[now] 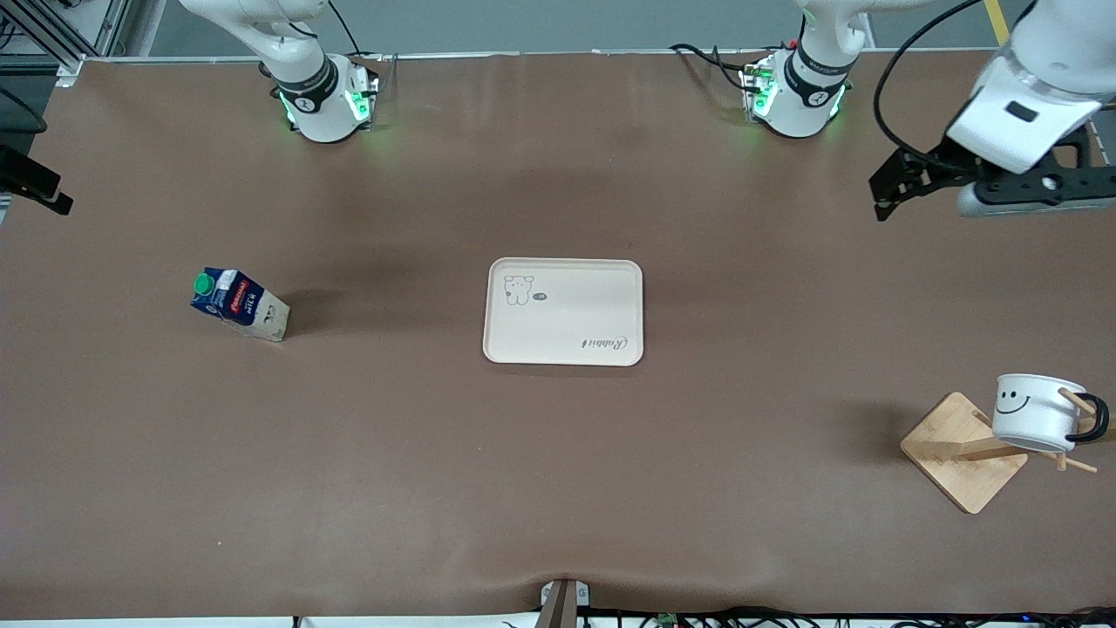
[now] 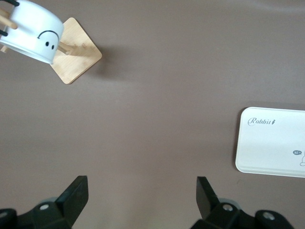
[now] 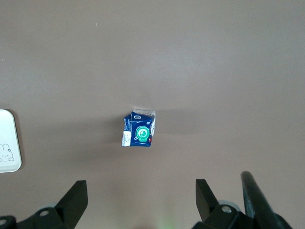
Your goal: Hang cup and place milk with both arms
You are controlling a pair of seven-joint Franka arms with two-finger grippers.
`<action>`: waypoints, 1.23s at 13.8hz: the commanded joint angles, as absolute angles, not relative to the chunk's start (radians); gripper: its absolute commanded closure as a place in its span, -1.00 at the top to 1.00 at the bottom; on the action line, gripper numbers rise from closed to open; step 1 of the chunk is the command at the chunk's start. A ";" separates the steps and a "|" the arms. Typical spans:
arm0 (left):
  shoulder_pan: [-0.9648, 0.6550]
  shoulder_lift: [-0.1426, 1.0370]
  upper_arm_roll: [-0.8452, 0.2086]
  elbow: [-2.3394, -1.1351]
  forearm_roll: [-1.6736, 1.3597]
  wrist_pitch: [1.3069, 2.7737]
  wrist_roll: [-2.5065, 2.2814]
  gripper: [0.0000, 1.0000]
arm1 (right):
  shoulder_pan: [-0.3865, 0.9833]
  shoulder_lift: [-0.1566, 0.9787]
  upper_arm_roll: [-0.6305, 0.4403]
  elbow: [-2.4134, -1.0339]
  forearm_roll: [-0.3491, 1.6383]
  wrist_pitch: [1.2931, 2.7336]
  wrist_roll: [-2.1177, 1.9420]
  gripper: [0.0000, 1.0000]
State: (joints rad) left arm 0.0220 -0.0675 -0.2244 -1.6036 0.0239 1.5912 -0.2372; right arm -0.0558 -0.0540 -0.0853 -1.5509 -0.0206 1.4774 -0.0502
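Two-arm scene, cup hung, carton not yet placed. The cup (image 1: 1037, 412), a small white mug with a smiley face, hangs by its black loop handle on a peg of the wooden mug rack (image 1: 963, 452), near the front camera at the left arm's end of the surface (image 1: 558, 488). The left hand (image 1: 889, 187) is up in the air over bare surface at that same end, released and empty, well apart from the cup; this arm is moving.

The milk (image 1: 237, 304), a dark-blue gable-top carton with a green cap, stands on the surface toward the right arm's end, well apart from the cream tray (image 1: 563, 310) at the middle. The right hand (image 3: 138, 200) is seen partly at the edge of the front view: it is high over the carton, fingers spread wide, holding nothing.

Judged risks: the carton is small and narrow, so a descent off its centre could let one finger strike the gabled top and tip it over. A grip taken across the sloped gable, not the flat walls, may slip. Any left-arm sweep near the rack could knock the cup from its peg.
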 commanded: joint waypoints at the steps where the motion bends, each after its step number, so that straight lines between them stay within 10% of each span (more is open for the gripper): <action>1: 0.008 -0.100 -0.170 -1.637 -0.026 1.611 -0.212 1.00 | -0.064 -0.041 -0.077 -1.523 -0.023 1.460 -0.043 1.00; 17: 0.014 -0.058 -0.141 -1.562 0.003 1.595 -0.216 1.00 | -0.067 -0.041 -0.077 -1.523 -0.023 1.460 -0.043 1.00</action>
State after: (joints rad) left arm 0.0138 -0.0713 -0.1429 -1.5880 -0.0077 1.6045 -0.2180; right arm -0.0558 -0.0538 -0.0853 -1.5501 -0.0206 1.4774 -0.0502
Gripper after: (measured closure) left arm 0.000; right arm 0.000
